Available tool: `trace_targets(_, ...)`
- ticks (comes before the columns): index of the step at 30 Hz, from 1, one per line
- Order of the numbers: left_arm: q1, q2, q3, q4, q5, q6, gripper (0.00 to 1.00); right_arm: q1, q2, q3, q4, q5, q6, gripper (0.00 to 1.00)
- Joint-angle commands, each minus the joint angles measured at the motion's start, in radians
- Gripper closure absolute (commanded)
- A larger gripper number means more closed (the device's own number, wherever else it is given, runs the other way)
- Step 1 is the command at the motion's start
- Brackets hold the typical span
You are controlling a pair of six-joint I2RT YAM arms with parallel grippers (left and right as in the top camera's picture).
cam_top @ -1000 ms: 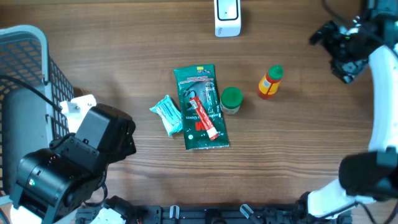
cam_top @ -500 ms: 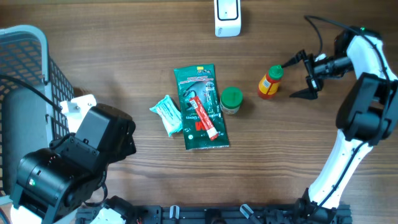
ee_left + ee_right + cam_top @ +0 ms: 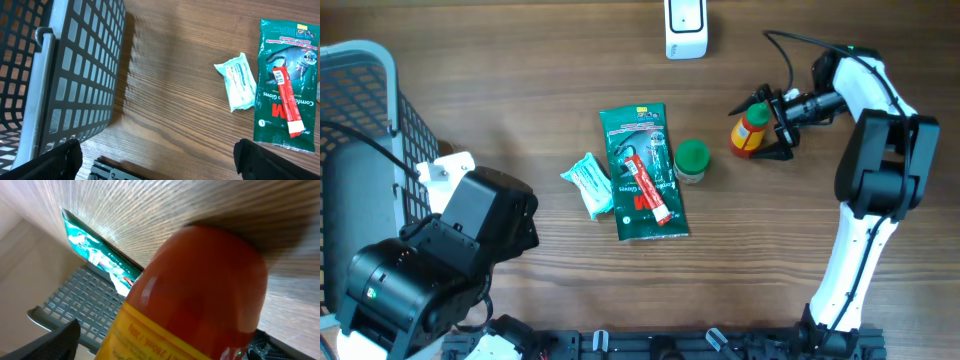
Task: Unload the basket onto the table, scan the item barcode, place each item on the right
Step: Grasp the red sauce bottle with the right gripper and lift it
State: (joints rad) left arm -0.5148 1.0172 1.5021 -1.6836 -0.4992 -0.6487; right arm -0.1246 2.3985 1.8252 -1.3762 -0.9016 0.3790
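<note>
Wooden worktop point(image 3: 520, 100) | orange bottle point(image 3: 750, 134) is sitting toward its upper right corner | right gripper point(image 3: 770, 128), jaws wide, is straddling it, likely readying a lift toward the scanner point(image 3: 686, 28) | left gripper point(image 3: 160, 162) is idling wide, empty.

A grey mesh basket point(image 3: 75, 75) stands at left on the wooden table point(image 3: 175, 75). At right, a white-and-teal packet point(image 3: 239, 82) lies just beside a green gloves pack point(image 3: 280, 55) — red strip point(image 3: 287, 102) across it. The left gripper point(image 3: 160, 162) has its dark fingertips point(image 3: 277, 160) wide apart below.
</note>
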Motion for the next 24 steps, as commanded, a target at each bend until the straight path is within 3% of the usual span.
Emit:
trace_targets(1, 0.003, -0.003, 0.0, 0.0, -0.002, -0.013, 0.0, 0.019, 0.02, -0.098, 0.065, -0.031, 0.027, 0.21)
trace_targets(6, 0.003, -0.003, 0.0, 0.0, -0.002, -0.013, 0.0, 0.019, 0.02, -0.164, 0.108, -0.044, 0.042, 0.53)
trace_targets(11, 0.003, -0.003, 0.0, 0.0, -0.002, -0.013, 0.0, 0.012, 0.013, -0.163, 0.04, -0.129, -0.097, 0.69)
trace_targets(13, 0.003, -0.003, 0.0, 0.0, -0.002, -0.013, 0.0, 0.009, 0.002, -0.163, -0.016, -0.159, -0.161, 0.7)
trace_targets(17, 0.003, -0.003, 0.0, 0.0, -0.002, -0.013, 0.0, 0.006, -0.056, -0.164, -0.237, -0.305, -0.45, 0.7)
trace_targets(24, 0.003, -0.003, 0.0, 0.0, -0.003, -0.013, 0.0, 0.01, -0.262, -0.165, -0.236, -0.276, -0.381, 0.71)
